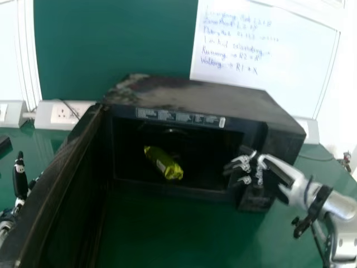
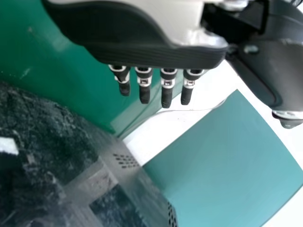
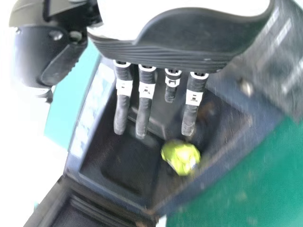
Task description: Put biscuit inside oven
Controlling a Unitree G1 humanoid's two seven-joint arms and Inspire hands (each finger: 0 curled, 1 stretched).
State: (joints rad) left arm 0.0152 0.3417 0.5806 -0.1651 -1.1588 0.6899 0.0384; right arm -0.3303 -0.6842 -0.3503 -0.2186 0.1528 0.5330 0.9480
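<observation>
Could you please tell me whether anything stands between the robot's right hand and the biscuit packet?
Nothing visible does. The packet already lies inside the oven, whose door is swung open on the left, away from the right hand at the opening's right side.

Biscuit (image 1: 163, 163) in oven (image 1: 206, 100) on table (image 1: 167, 240) — door (image 1: 67, 184) left, whiteboard (image 1: 295, 61) behind
</observation>
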